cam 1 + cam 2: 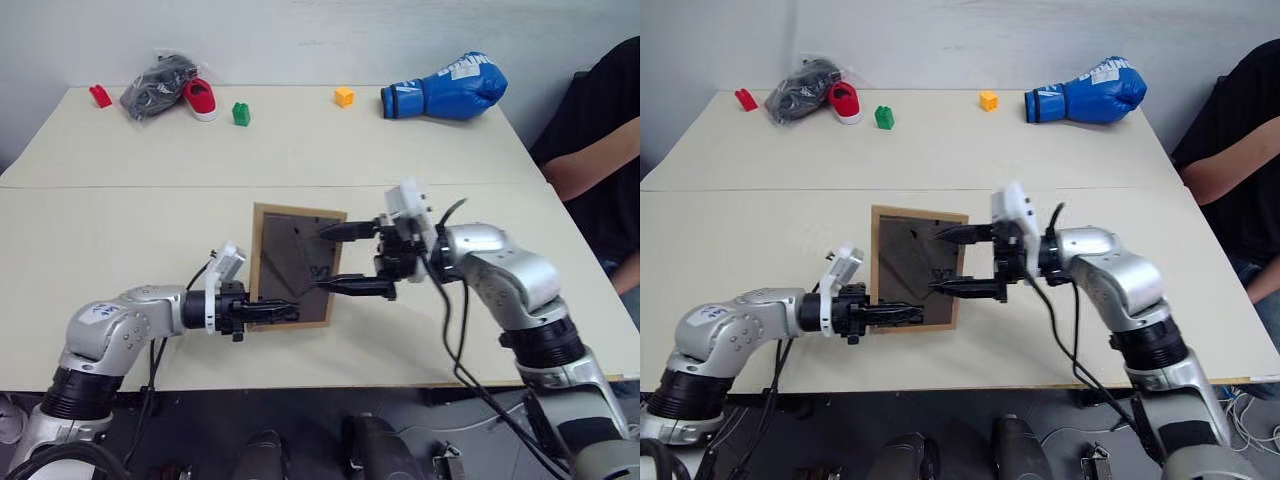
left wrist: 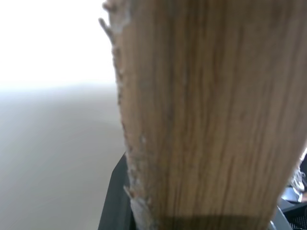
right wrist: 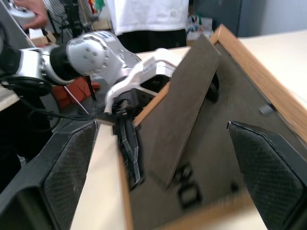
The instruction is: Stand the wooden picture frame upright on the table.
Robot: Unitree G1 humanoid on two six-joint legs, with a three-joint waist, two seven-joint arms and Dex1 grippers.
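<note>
While the wooden picture frame (image 1: 290, 265) sits mid-counter with its dark back facing the camera, left gripper (image 1: 270, 313) reaches in level, fingers clamped on its lower edge. Right gripper (image 1: 352, 258) points across the back, fingers spread wide, stand (image 3: 184, 108) folded out between them. One frame, two arms. Cream counter (image 1: 150, 225), two panels.

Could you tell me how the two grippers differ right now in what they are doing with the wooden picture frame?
The left gripper is shut on the wooden picture frame's lower edge; the right gripper stands wide open, holding nothing. The left comes in at the frame's bottom, the right at its side, over the back board. Both point inward toward the frame.
</note>
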